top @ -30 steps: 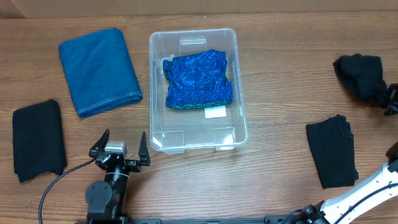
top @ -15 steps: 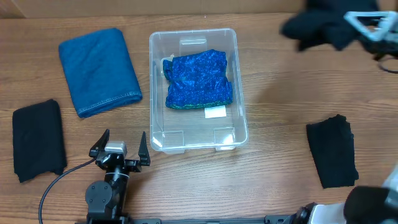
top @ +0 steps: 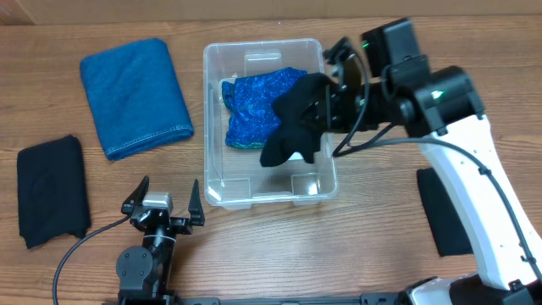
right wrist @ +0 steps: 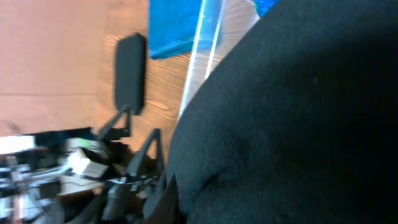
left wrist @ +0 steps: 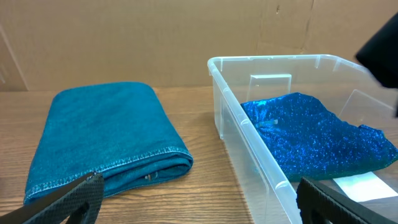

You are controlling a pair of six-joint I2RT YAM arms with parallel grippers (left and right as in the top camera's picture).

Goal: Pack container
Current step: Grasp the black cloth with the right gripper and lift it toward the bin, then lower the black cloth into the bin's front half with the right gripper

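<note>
The clear container (top: 206, 127) stands at the table's middle with a sparkly blue cloth (top: 252, 106) lying inside it. My right gripper (top: 329, 95) is shut on a crumpled black cloth (top: 290, 125), which hangs over the container's right half. In the right wrist view this black cloth (right wrist: 292, 124) fills most of the picture and hides the fingers; the container's rim (right wrist: 202, 53) shows beside it. My left gripper (top: 163, 200) stands open and empty in front of the container's near left corner. From the left wrist, the container wall (left wrist: 249, 146) and the sparkly cloth (left wrist: 311, 134) lie to the right.
A folded blue denim-like towel (top: 135, 95) lies left of the container, and shows again as the towel (left wrist: 106, 137) from the left wrist. A folded black cloth (top: 52, 191) lies at the far left. Another black cloth (top: 447, 216) lies at the right, partly under my right arm.
My right arm has swung from the table's far right edge to above the container, carrying the black cloth with it. The left arm has not moved.
</note>
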